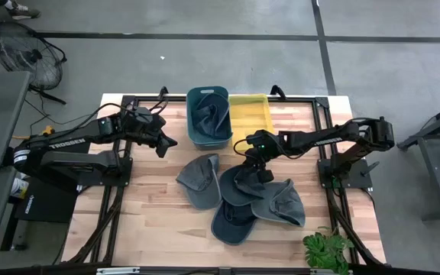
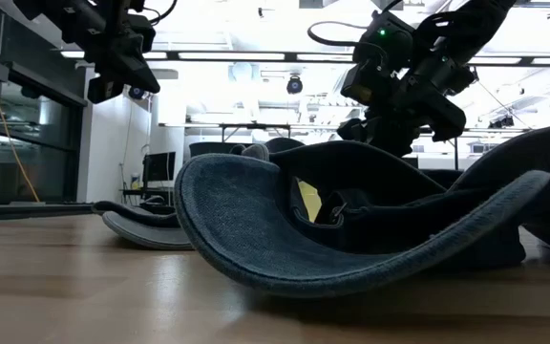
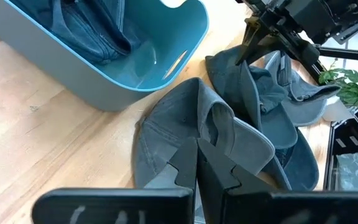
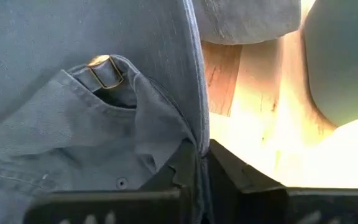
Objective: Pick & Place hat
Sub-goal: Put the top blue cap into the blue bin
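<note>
Denim-blue caps lie heaped on the pale wooden bench (image 1: 151,221), in front of a teal bin (image 1: 208,136) and a yellow tray (image 1: 252,114) that stand side by side at the far edge. The teal bin already has a blue cap (image 1: 211,114) crumpled inside it.

The right gripper (image 1: 257,169) reaches down into the heap, its jaws closed on a fold of fabric at the edge of a hat (image 1: 244,183). In the right wrist view the two dark fingers (image 4: 185,165) press together with the hat's cloth pinched between them, just beside the brass buckle (image 4: 104,73) of its back strap. The hat lies in the middle of the pile, touching its neighbours: a lighter grey-blue cap (image 1: 199,180) toward the left arm, a cap (image 1: 283,203) toward the right arm, and a dark cap (image 1: 231,224) nearest the bench's front edge.

The left gripper (image 1: 164,142) hangs above the bench just beside the teal bin, apart from the heap, its jaws shut on nothing; the left wrist view shows its fingers (image 3: 194,163) closed together over the grey-blue cap.

A small green plant (image 1: 327,250) sits at the front corner of the bench on the right arm's side.
</note>
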`<action>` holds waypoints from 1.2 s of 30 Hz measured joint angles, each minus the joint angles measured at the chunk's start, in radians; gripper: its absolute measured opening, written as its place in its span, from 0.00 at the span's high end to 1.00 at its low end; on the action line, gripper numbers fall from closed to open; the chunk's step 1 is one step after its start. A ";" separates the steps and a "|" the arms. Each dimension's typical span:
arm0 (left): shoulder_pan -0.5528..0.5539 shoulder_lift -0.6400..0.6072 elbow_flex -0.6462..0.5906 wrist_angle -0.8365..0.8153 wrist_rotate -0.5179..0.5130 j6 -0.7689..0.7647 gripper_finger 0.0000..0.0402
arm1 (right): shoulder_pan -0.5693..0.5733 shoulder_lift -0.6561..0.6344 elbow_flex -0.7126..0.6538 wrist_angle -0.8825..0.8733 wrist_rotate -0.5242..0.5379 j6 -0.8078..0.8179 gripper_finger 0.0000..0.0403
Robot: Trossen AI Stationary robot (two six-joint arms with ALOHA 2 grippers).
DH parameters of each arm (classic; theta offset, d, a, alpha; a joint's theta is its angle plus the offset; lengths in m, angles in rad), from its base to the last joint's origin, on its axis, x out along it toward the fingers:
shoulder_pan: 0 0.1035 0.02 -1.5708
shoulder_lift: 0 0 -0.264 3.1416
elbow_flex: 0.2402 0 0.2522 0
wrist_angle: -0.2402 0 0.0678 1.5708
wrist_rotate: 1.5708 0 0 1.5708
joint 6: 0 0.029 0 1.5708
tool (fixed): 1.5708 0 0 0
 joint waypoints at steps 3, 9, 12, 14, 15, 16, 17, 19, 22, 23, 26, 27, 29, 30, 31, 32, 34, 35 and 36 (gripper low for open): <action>0.000 0.000 0.000 0.000 -0.001 -0.001 1.00 | 0.000 0.000 0.000 0.000 0.001 0.012 0.95; 0.000 0.000 0.000 0.000 -0.002 -0.001 1.00 | 0.000 -0.024 -0.001 -0.035 0.021 0.073 0.97; 0.000 0.000 0.000 0.000 -0.002 -0.001 1.00 | 0.000 -0.062 -0.001 -0.069 0.038 0.103 0.97; 0.000 0.000 0.000 0.000 -0.002 0.000 1.00 | 0.000 -0.098 -0.002 -0.092 0.040 0.133 0.97; 0.000 0.000 0.000 0.000 -0.002 0.004 1.00 | 0.000 -0.119 -0.002 -0.101 0.042 0.146 0.97; 0.000 0.000 0.000 0.000 -0.002 0.006 1.00 | 0.000 -0.142 -0.002 -0.110 0.048 0.159 0.97; 0.000 0.000 0.000 0.000 -0.002 0.007 1.00 | 0.000 -0.165 -0.002 -0.118 0.060 0.171 0.97; 0.000 0.000 0.000 0.000 -0.002 0.007 1.00 | 0.000 -0.213 -0.002 -0.134 0.080 0.206 0.97; 0.000 0.000 0.000 0.013 -0.002 0.007 1.00 | -0.003 -0.281 -0.002 -0.140 0.081 0.264 0.97; 0.000 0.000 0.000 0.020 -0.002 0.007 1.00 | -0.003 -0.302 -0.002 -0.139 0.084 0.284 0.97; 0.000 0.001 0.000 0.083 -0.003 0.008 1.00 | -0.003 -0.357 -0.002 -0.126 0.113 0.347 0.97; 0.000 0.005 0.000 0.113 -0.003 0.012 1.00 | -0.003 -0.372 -0.002 -0.120 0.129 0.370 0.97; 0.001 0.019 0.000 0.182 -0.003 0.035 1.00 | -0.003 -0.394 -0.002 -0.093 0.157 0.411 0.97; 0.001 0.024 0.000 0.208 -0.005 0.045 1.00 | -0.003 -0.403 -0.002 -0.074 0.175 0.428 0.97; 0.001 0.029 0.000 0.233 -0.005 0.058 1.00 | -0.003 -0.408 -0.002 -0.053 0.193 0.446 0.97; 0.001 0.035 0.000 0.271 -0.005 0.067 1.00 | -0.003 -0.411 -0.002 -0.026 0.208 0.465 0.97; 0.001 0.050 0.001 0.318 -0.005 0.087 1.00 | -0.003 -0.412 -0.002 0.035 0.245 0.494 0.97; 0.001 0.061 0.001 0.336 -0.005 0.093 1.00 | -0.003 -0.411 -0.002 0.064 0.262 0.506 0.97; 0.001 0.074 0.001 0.361 -0.004 0.102 1.00 | -0.003 -0.410 -0.002 0.095 0.282 0.516 0.97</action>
